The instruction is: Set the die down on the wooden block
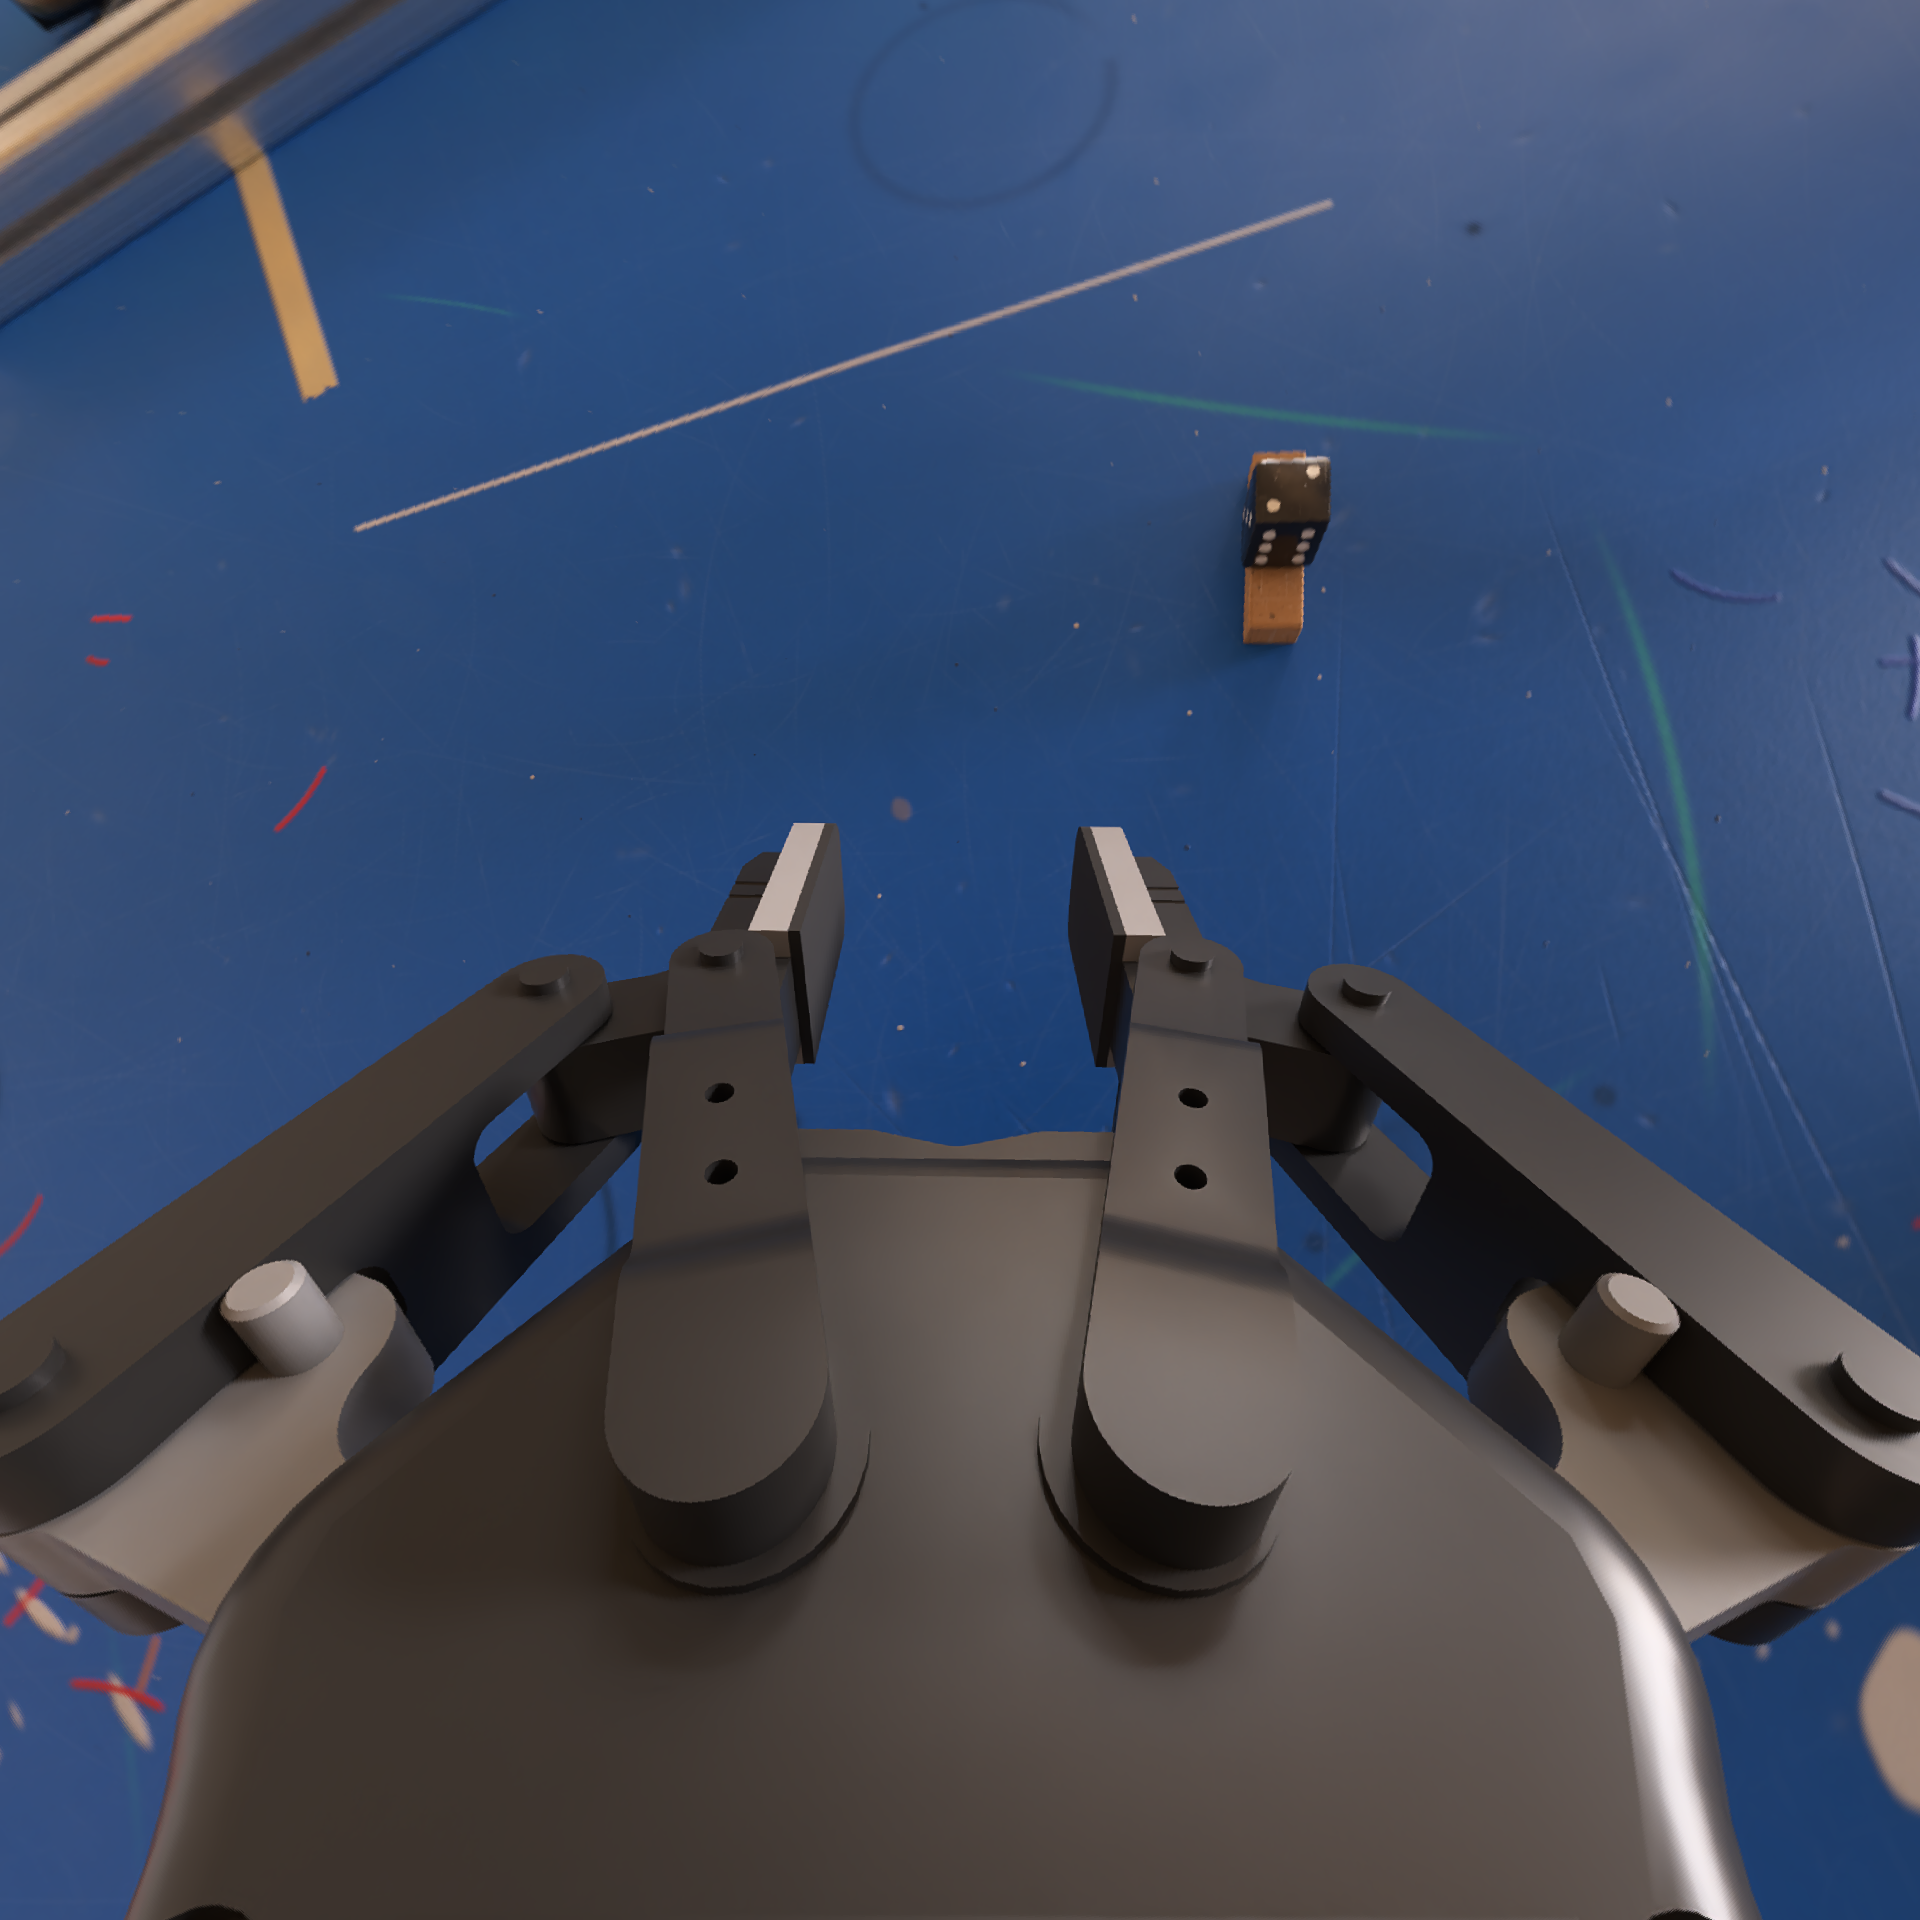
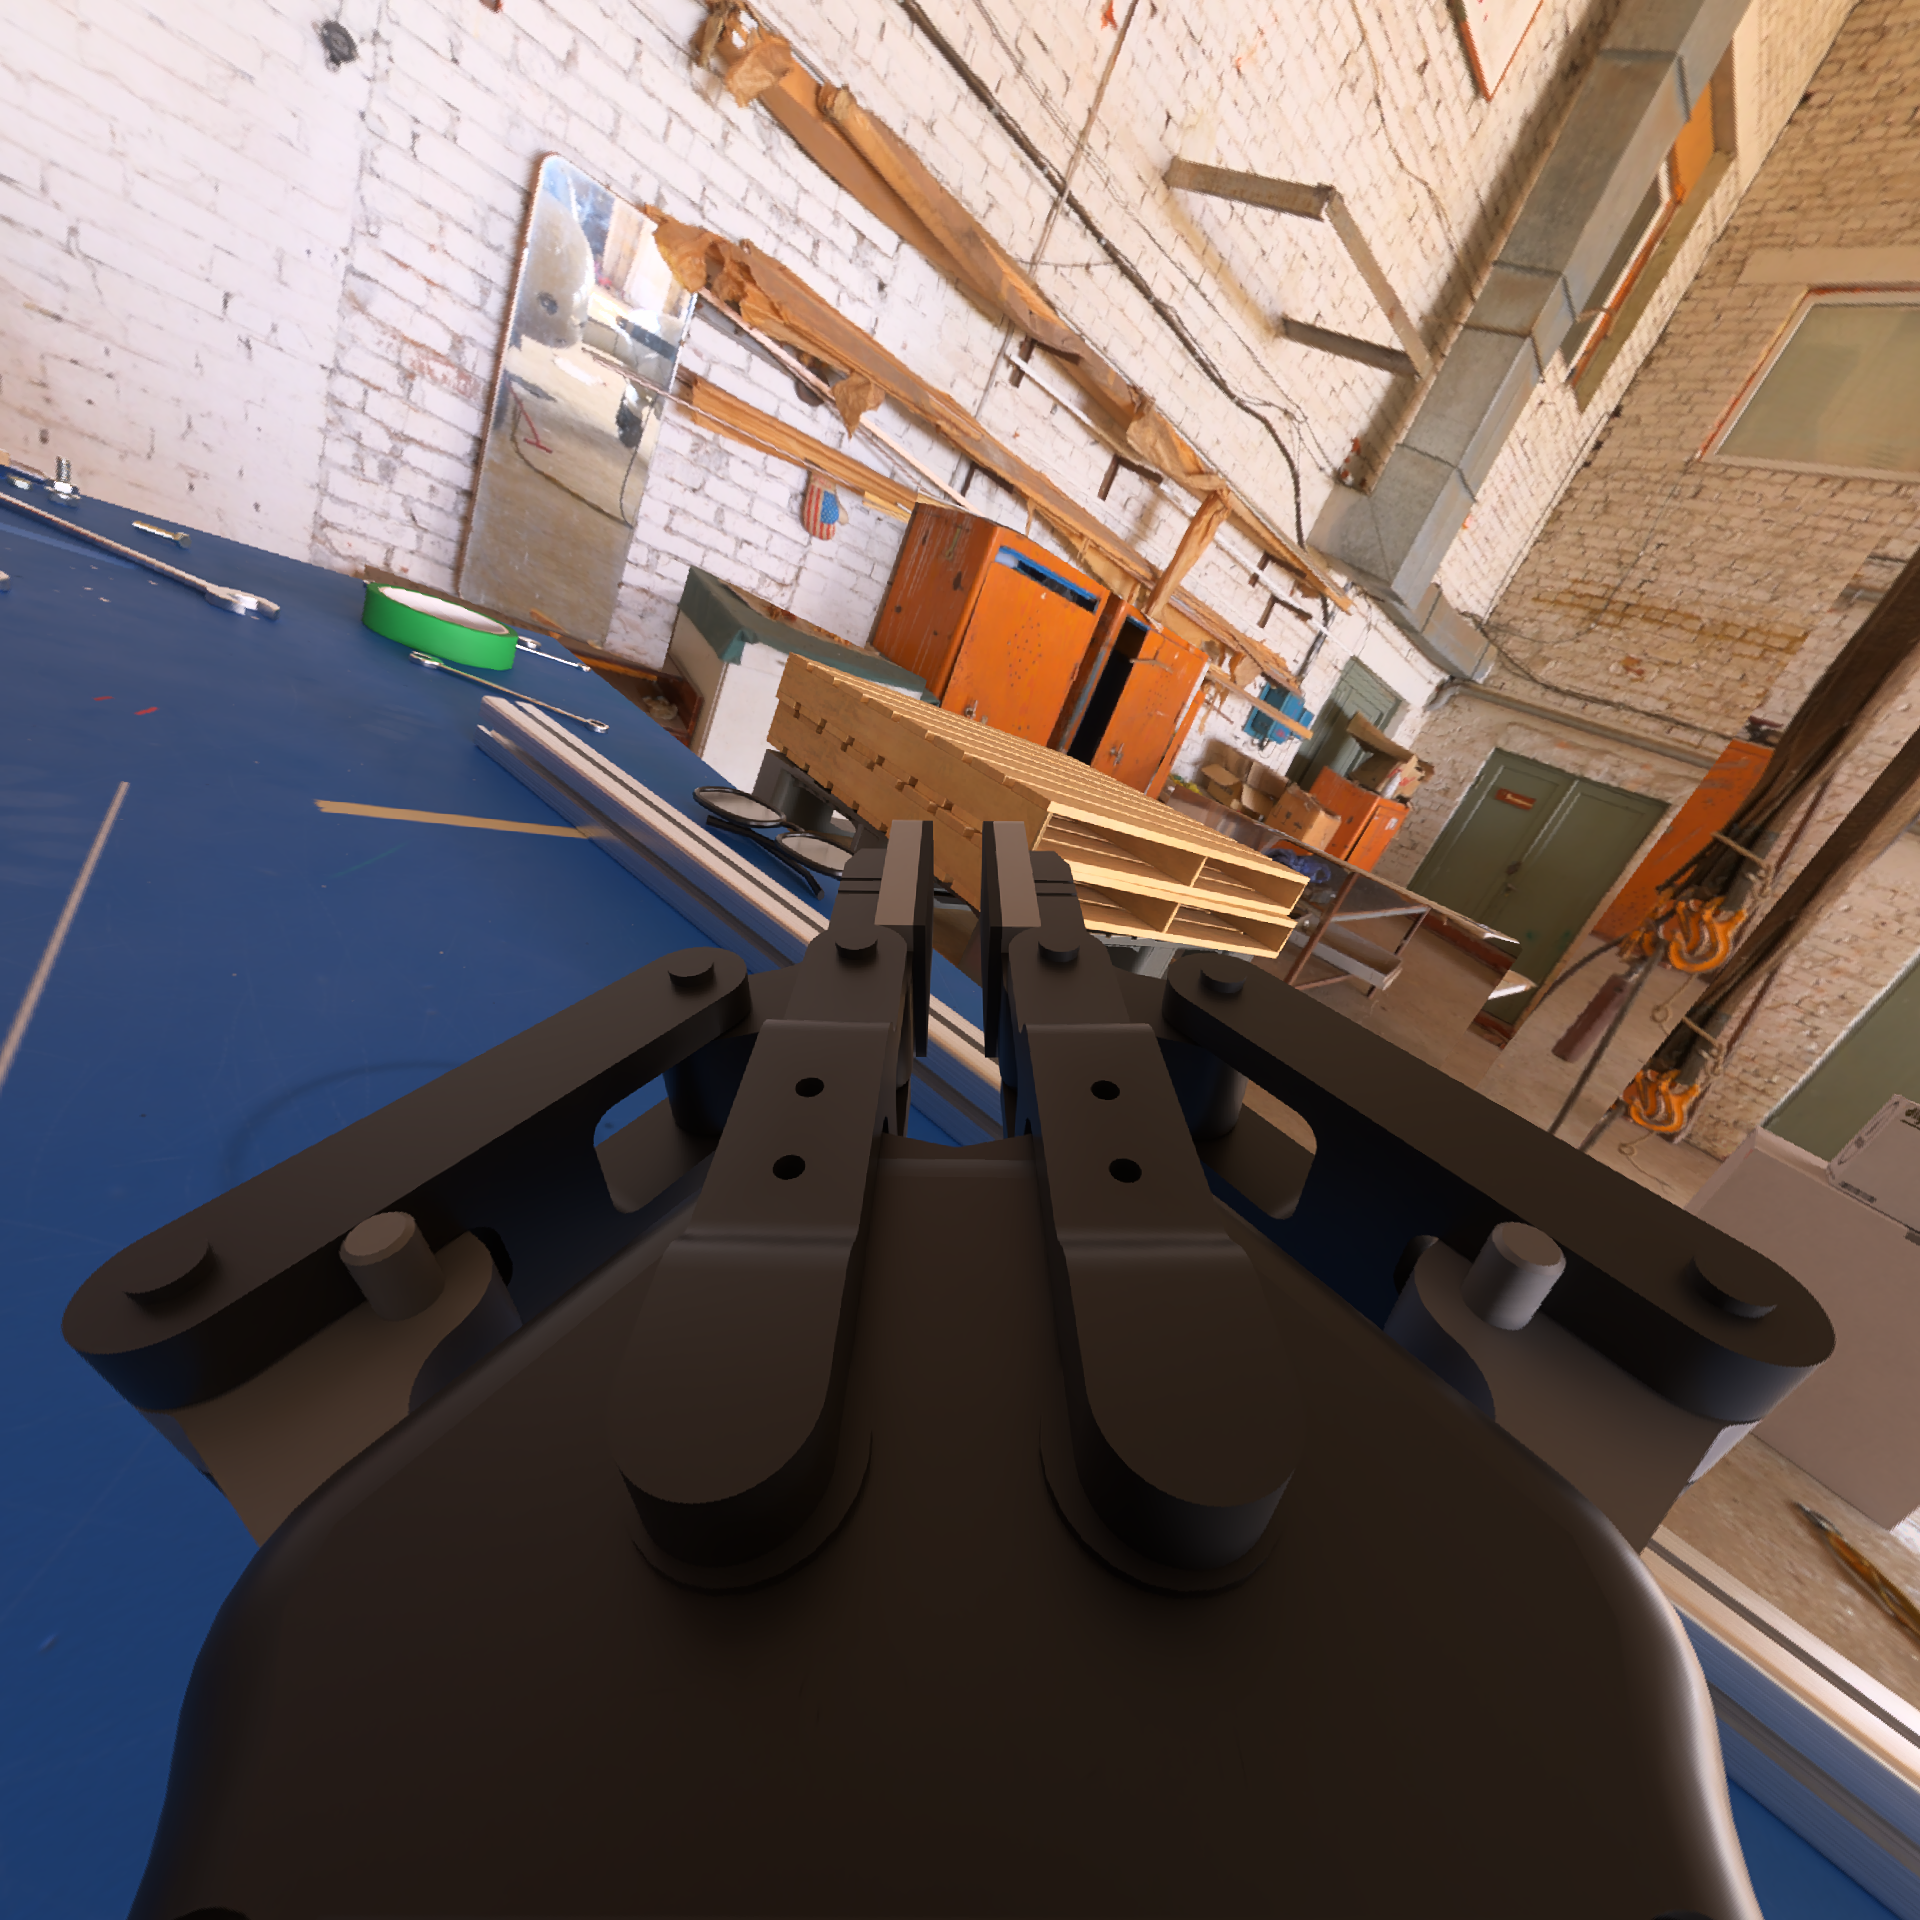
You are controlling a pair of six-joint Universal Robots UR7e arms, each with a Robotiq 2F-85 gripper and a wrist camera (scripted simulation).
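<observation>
A black die [image 1: 1288, 504] with white pips rests on top of a small wooden block [image 1: 1273, 608] that stands on the blue table [image 1: 727, 675], in the left wrist view, ahead and to the right of centre. My left gripper [image 1: 956, 862] is open and empty, well above the table and short of the block, with nothing between its pads. My right gripper [image 2: 956, 862] points out over the table's edge towards the workshop. Its pads are nearly together with only a thin gap and hold nothing. The die and the block do not show in the right wrist view.
An aluminium rail [image 1: 156, 114] and a strip of tan tape [image 1: 286, 281] lie at the far left. In the right wrist view a green tape roll [image 2: 442, 623], a wrench [image 2: 156, 566], safety glasses [image 2: 779, 831] and a rail [image 2: 665, 821] lie near the table edge.
</observation>
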